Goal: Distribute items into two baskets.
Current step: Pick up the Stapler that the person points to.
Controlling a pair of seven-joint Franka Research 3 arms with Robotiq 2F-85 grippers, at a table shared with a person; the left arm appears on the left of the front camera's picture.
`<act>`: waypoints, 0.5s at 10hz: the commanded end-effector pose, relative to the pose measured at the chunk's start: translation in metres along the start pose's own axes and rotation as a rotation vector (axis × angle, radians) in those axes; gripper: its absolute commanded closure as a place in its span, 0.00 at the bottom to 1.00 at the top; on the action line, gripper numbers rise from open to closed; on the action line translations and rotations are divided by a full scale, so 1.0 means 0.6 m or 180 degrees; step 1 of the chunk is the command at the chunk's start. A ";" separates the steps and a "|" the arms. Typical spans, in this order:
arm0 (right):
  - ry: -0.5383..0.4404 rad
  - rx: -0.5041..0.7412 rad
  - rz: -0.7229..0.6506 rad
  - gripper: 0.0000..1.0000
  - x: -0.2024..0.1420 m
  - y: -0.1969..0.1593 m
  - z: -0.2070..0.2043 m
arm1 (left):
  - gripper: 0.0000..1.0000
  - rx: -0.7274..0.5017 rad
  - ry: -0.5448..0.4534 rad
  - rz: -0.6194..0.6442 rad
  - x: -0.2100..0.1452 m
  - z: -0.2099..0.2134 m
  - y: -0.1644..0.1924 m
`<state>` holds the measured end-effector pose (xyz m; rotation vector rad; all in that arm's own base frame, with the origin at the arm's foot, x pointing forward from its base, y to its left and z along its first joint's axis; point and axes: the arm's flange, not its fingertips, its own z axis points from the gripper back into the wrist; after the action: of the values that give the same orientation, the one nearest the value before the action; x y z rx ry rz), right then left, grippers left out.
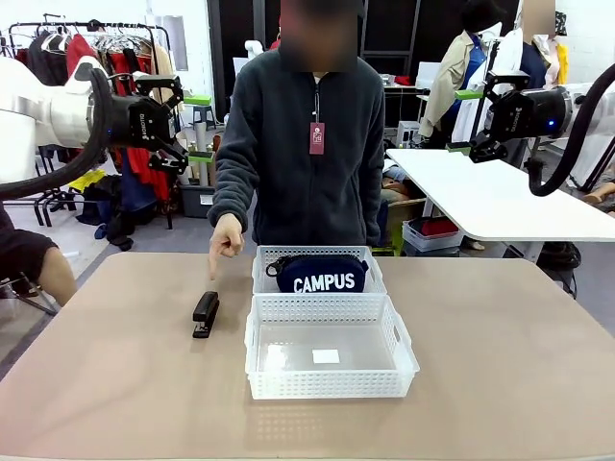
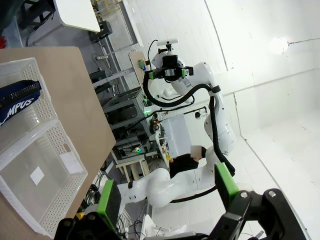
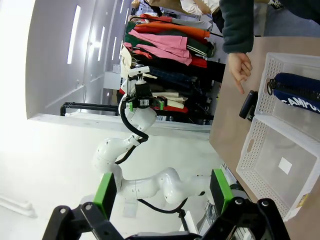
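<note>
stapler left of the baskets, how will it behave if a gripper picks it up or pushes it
The stapler looks rigid, so it likely keeps its shape in a grip. It lies flat and low on the table, so a push would probably slide it, not roll or tip it. Its smooth narrow body may slip in a pinch.
</note>
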<state>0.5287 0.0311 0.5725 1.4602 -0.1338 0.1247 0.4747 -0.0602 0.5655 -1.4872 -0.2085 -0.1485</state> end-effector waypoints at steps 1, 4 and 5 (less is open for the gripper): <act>-0.0012 0.0009 0.0012 0.00 0.000 0.004 0.002 | 0.00 0.0002 -0.0015 -0.0011 -0.001 0.000 -0.005; -0.0012 0.0009 0.0012 0.00 0.000 0.004 0.002 | 0.00 0.0002 -0.0015 -0.0011 -0.001 0.000 -0.005; -0.0012 0.0009 0.0012 0.00 0.000 0.004 0.002 | 0.00 0.0002 -0.0015 -0.0011 -0.001 0.000 -0.005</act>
<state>0.5287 0.0311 0.5726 1.4602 -0.1338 0.1247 0.4747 -0.0602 0.5655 -1.4872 -0.2085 -0.1485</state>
